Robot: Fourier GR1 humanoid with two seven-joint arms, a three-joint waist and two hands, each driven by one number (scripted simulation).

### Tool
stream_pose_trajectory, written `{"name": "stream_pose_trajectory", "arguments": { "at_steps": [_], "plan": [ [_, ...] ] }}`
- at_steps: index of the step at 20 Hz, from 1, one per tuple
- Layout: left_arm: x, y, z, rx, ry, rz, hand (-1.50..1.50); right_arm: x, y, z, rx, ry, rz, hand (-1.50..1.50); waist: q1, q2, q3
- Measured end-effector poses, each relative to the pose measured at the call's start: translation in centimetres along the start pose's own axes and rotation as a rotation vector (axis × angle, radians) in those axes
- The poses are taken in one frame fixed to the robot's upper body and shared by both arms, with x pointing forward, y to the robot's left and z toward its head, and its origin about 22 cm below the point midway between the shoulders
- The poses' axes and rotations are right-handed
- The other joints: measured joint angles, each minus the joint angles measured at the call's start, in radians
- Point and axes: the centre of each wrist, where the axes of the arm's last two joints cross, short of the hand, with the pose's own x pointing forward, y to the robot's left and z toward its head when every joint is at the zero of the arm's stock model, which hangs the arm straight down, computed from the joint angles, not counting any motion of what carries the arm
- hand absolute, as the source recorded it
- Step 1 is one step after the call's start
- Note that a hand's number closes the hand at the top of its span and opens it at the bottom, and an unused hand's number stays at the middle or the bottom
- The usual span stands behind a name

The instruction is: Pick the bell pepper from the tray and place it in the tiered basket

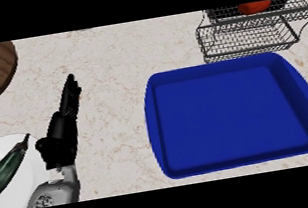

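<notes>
Left hand (62, 125) open, fingers straight, held above surface (112, 57); red bell pepper (254, 6) sits in tiered basket (247, 35), blue tray (162, 125) nearby; right hand out of view.

No readable text, labels or numbers anywhere.

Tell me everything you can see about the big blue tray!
The blue tray is a deep, squarish pan with rounded corners and a raised rim all around. It looks like smooth, glossy plastic, dark blue inside. It lies flat on the pale speckled counter, just in front of the wire basket. Nothing is inside it, and no hand touches it.
</notes>
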Motion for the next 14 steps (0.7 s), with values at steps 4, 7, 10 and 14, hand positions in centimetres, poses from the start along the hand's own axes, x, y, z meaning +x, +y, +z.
{"name": "stream_pose_trajectory", "arguments": {
  "at_steps": [4, 7, 10, 14],
  "plan": [
    [-0.6, -0.2, 0.3, 0.011, 0.008, -0.003, 0.0, -2.5, -3.7, -0.5, -0.081, 0.081, -0.096, -1.5, -0.013, -0.003, 0.0],
    [-0.6, 0.4, 0.2, 0.022, 0.019, -0.002, 0.0, -5.7, -7.0, -0.5, -0.112, 0.127, -0.176, -1.5, -0.024, -0.007, 0.0],
    [-0.8, 0.6, 0.1, 0.034, 0.019, -0.005, 0.0, -9.6, -9.9, 0.0, -0.127, 0.151, -0.253, -1.5, -0.033, -0.008, 0.001],
    [-0.9, 0.8, 0.2, 0.049, 0.026, -0.004, 0.0, -15.9, -13.8, 1.8, -0.136, 0.161, -0.29, -1.5, -0.046, -0.01, 0.001]
  ]
}}
